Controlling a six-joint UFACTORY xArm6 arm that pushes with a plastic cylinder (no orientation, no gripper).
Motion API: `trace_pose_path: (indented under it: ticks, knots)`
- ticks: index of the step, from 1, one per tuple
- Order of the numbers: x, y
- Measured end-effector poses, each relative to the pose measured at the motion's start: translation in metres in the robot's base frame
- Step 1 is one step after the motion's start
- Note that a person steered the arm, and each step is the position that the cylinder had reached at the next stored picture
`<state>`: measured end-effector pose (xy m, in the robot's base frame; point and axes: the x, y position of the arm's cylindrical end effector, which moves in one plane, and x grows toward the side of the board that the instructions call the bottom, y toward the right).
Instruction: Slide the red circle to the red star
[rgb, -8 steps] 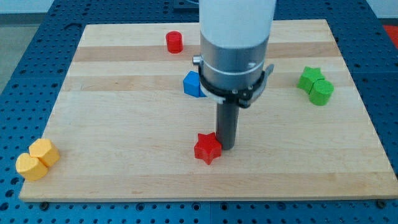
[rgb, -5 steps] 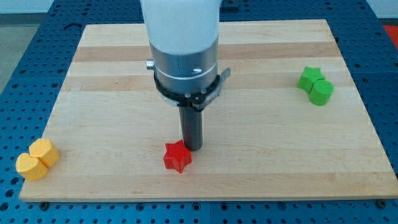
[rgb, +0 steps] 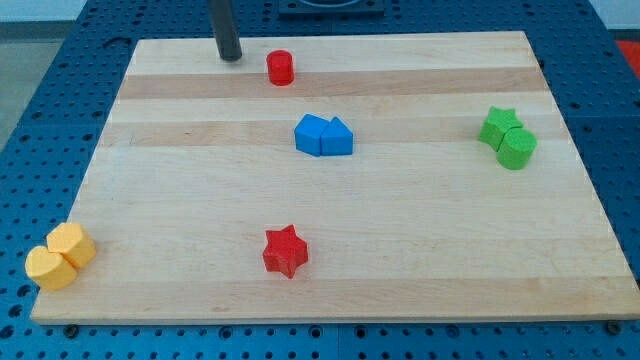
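Red circle (rgb: 281, 68), a short stubby cylinder near the view's top edge of the wooden surface (rgb: 450, 250), looks light and rigid; I judge it will slide easily but may roll off a glancing push, so contact should fall squarely on its curved side facing away from the red star (rgb: 285, 251). That star lies well apart, near the view's bottom, almost straight below. There is no claw here, only a rod, so nothing opens or holds. My tip (rgb: 231, 57) stands near the circle, to the view's left and slightly above, not touching it. Two blue blocks (rgb: 323, 135) sit just right of the direct path.
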<state>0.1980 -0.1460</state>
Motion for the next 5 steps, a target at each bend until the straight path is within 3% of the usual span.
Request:
trace_pose_path:
  ticks: [2, 5]
  knots:
    - [0.002, 0.091]
    - [0.090, 0.076]
